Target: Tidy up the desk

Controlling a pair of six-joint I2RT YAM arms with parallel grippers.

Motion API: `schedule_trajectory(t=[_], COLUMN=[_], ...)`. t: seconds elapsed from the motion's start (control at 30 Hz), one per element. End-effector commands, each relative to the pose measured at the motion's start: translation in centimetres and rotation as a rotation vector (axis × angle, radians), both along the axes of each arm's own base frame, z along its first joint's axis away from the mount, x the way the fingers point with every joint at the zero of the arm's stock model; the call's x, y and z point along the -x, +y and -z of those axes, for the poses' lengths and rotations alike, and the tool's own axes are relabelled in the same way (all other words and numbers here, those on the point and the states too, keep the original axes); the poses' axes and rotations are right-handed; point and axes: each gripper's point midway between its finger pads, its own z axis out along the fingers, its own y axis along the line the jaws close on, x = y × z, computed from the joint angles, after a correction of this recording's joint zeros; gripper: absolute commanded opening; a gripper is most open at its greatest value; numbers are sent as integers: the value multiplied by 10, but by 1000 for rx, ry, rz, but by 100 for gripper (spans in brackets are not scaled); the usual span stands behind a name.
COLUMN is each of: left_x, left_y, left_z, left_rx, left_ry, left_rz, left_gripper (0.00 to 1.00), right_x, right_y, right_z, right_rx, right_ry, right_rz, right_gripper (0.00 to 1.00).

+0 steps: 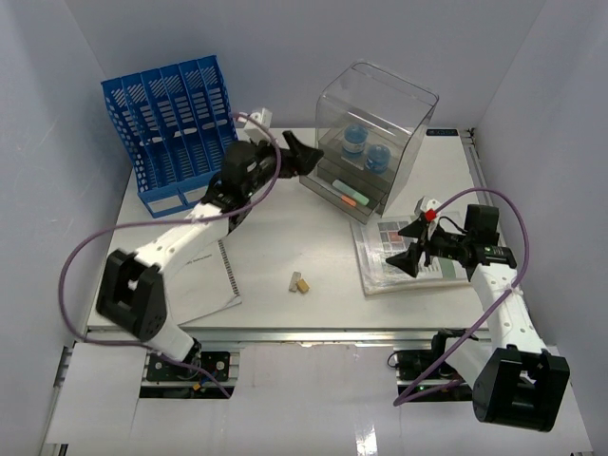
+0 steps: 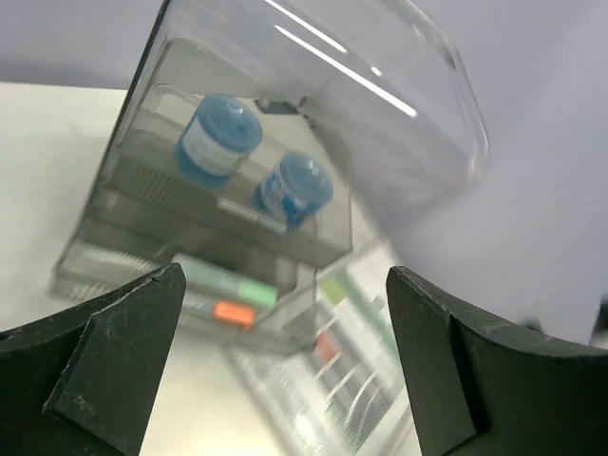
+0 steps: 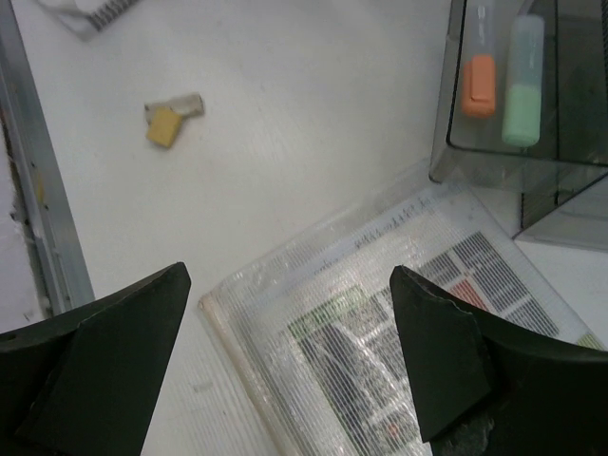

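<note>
Blue rack (image 1: 171, 128) far left; clear box (image 1: 375, 133) far centre; laminated sheets (image 1: 380, 271) right; notebook (image 1: 214, 285) left; yellow block (image 1: 300, 282) near centre.

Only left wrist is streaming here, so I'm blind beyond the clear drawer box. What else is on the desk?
Observer: A blue file rack stands at the far left corner of the desk.
Operator: Anything loose?
Observer: A small yellow piece lies beside a grey piece, mid-desk toward the front.
Operator: Where's the right hand?
Observer: The right hand hovers open and empty over the laminated sheet.
</note>
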Motion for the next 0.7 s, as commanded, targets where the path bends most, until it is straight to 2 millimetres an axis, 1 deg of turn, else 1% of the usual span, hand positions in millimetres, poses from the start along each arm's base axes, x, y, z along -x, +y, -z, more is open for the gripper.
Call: schedule_trajectory(t=[0.0,0.07,0.1,0.17,0.2,0.23,0.27,0.37,0.43,0.57,0.63,0.67], left_x=[56,80,91,115,124,132,139,150,154,155,155,155], left_y=[45,57,62,71,76,80,85,95,101,109,110,111], left_z=[30,42,52,69,77,83,87,100,106,100,98,98], left_rx=[-334,-368,-400,-429,-442,-451,-459,-483,-497,-514,-518,-521], left_ry=[-114,-108,-99,-80,-67,-63,-66,-58,-57,-77,-83,-81], left_rz=[63,90,109,145,154,159,159,146,131,99,91,91], left_gripper=[98,98,98,98,98,98,98,98,98,98,98,98], right_x=[-2,9,12,29,32,39,37,38,39,29,32,29], right_y=[-21,-31,-36,-45,-48,-51,-54,-51,-48,-40,-27,-24], right_z=[28,43,49,64,70,77,78,87,99,117,125,127], right_rx=[241,342,413,526,585,629,662,686,683,723,729,739], right_ry=[-79,-78,-149,-210,-290,-323,-355,-384,-353,-362,-382,-396], right_rz=[-46,-88,-153,-260,-333,-375,-379,-402,-389,-323,-351,-344], right_gripper=[93,94,94,98,97,94,92,91,92,93,93,94])
